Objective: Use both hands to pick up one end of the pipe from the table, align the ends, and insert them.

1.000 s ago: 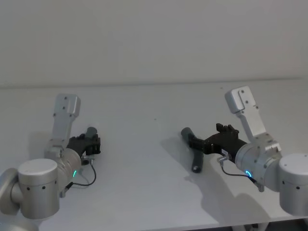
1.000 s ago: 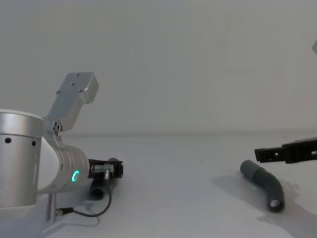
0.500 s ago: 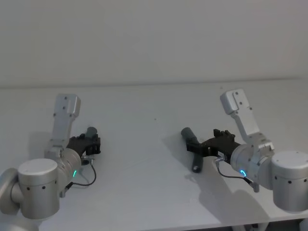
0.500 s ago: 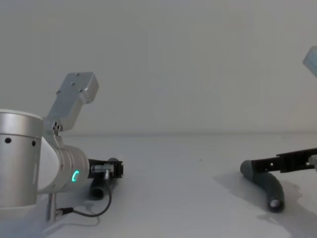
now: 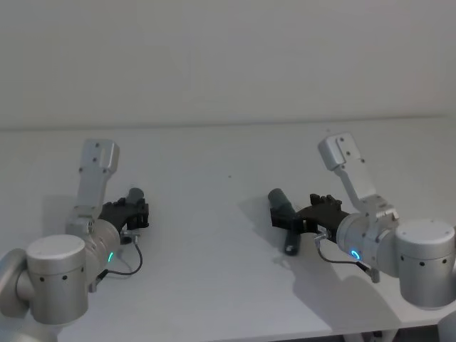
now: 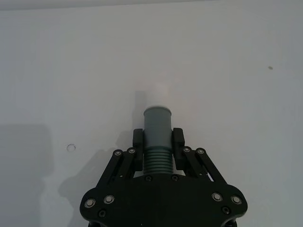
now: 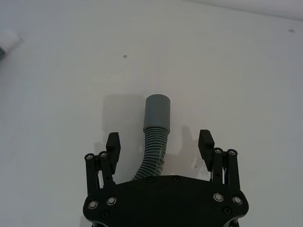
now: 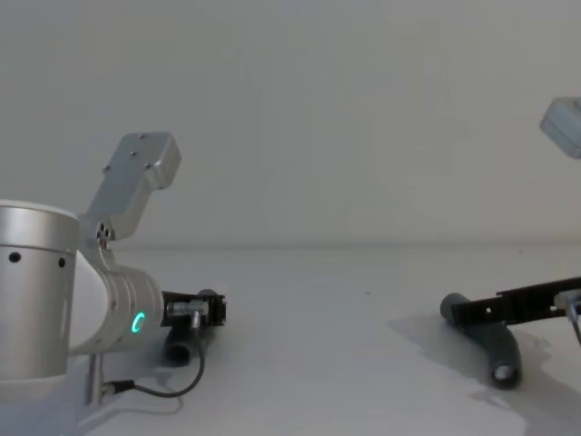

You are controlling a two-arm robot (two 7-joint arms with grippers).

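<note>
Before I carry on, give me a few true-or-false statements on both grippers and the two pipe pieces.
1. The left gripper is shut on one grey pipe piece. True.
2. The right gripper has clamped the other grey pipe piece. False: its fingers stand open on either side, apart from it.
3. That other grey pipe piece lies on the table. True.
4. The two pieces are joined. False: they are far apart, one at each gripper.
</note>
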